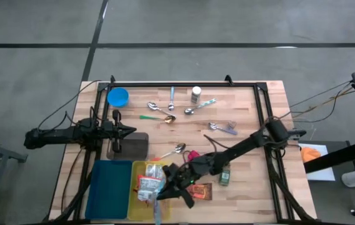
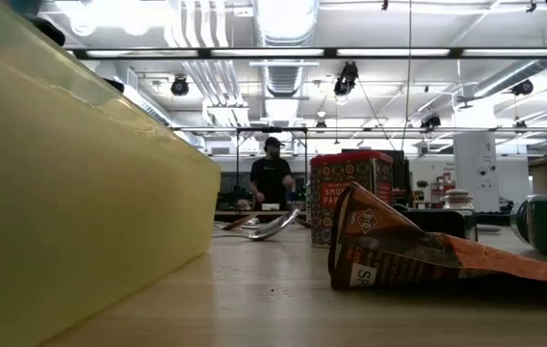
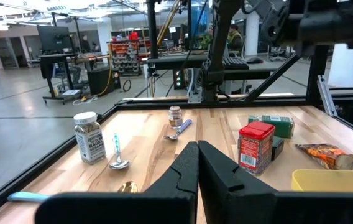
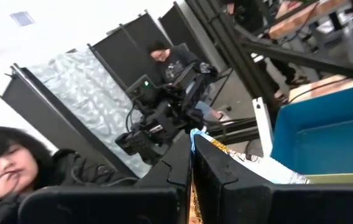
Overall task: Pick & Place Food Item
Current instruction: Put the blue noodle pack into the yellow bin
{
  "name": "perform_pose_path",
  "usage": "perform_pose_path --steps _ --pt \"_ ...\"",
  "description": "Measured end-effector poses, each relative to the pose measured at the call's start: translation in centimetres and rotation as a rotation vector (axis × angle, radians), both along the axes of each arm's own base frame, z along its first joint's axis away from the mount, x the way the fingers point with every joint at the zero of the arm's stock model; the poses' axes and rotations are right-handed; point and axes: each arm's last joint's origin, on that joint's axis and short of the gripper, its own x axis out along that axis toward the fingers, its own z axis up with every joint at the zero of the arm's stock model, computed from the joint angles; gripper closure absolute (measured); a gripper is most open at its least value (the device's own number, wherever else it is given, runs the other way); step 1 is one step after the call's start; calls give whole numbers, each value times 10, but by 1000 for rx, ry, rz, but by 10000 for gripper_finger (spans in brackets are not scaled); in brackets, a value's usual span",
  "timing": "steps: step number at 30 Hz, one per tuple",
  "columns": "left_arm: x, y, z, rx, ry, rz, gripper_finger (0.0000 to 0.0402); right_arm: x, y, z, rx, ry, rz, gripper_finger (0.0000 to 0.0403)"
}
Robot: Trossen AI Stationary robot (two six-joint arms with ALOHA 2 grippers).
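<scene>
A silver, white and red snack bag point(image 1: 150, 182) is at the yellow tray point(image 1: 135, 209) at the table's near edge. My right gripper point(image 1: 164, 192) reaches in from the right and is shut on another bag, a light-blue-edged one; the right wrist view shows its fingers point(image 4: 191, 163) closed on the bag's foil edge. Beside the yellow tray is a blue tray point(image 1: 109, 187). My left gripper point(image 1: 129, 130) waits shut at the table's left, clear of everything, pointing level toward the right point(image 3: 198, 163). My right gripper pinches the light-blue-edged bag's thin sealed edge point(image 4: 194, 135) between its two shut fingers. The fingers lie about level, coming from the table's right and slanting toward the near edge. The silver, white and red bag spreads out beside the fingers at the yellow tray; whether it or the held bag rests in the tray I cannot tell.
An orange snack packet point(image 1: 200, 190), a green can point(image 1: 225, 177) and a red tin point(image 1: 193, 155) lie close under the right arm. Farther back are spoons point(image 1: 160, 111), a spice jar point(image 1: 195, 94), a blue bowl point(image 1: 118, 97) and a dark block point(image 1: 134, 145). People are beyond the table.
</scene>
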Motion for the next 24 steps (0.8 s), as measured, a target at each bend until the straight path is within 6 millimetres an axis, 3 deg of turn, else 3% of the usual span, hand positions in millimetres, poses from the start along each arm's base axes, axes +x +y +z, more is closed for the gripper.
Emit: perform_pose_path --steps 9,16,24 --pt "0 0 0 0 0 1 391 28 15 0 56 -14 92 395" --pt "0 0 0 0 0 0 391 34 19 -2 -1 23 137 395" --pt "0 0 0 0 0 0 391 37 5 -4 -138 -79 289 395"
